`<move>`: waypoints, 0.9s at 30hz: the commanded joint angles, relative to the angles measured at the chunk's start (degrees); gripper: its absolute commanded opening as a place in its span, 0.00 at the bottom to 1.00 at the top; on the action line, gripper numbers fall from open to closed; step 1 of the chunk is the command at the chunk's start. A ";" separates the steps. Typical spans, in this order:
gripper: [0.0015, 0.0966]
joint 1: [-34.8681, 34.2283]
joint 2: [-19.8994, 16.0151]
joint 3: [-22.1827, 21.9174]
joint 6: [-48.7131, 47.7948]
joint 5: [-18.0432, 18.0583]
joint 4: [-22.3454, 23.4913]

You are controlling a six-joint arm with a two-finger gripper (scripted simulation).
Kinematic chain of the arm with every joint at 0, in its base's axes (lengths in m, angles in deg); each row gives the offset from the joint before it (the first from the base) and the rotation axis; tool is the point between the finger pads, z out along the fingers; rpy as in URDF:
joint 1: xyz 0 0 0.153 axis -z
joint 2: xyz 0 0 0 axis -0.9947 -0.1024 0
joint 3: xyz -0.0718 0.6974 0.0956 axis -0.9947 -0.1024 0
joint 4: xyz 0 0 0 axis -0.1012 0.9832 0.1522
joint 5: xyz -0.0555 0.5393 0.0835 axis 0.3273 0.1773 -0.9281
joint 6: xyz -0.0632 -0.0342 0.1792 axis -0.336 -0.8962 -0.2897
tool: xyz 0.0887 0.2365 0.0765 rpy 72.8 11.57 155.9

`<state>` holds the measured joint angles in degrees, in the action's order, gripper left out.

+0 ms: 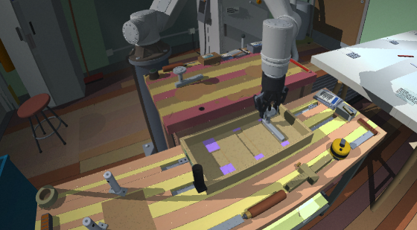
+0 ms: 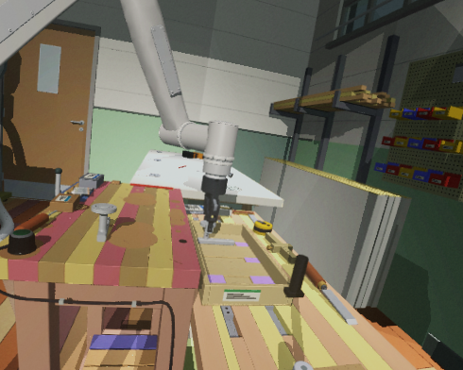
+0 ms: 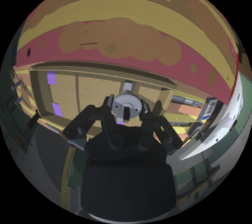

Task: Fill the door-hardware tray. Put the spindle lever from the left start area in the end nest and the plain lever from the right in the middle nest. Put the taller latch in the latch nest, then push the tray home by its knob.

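A grey door lever lies in the nest at the far right end of the wooden tray, its round boss up and its arm along the nest floor. I still grip its boss with my gripper, which stands straight down into the tray. A second lever stands on the red and yellow bench behind the tray. Two grey latches stand on the near left of the lower bench. The tray's black knob sticks up at its near end.
The striped red and yellow bench rises right behind the tray. A yellow tape measure, a wooden clamp, a brown-handled tool and a tape roll lie on the lower bench. A white table stands to the right.
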<state>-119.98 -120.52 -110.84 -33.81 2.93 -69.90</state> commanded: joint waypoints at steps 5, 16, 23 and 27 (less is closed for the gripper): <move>0.65 0.01 0.00 0.00 0.00 -0.03 0.01; 0.72 0.01 0.00 0.00 0.00 -0.02 0.01; 0.72 0.01 0.19 0.05 0.00 0.17 -0.01; 0.72 0.01 0.61 0.14 0.00 0.64 -0.01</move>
<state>-119.97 -119.98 -110.75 -33.81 3.58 -69.89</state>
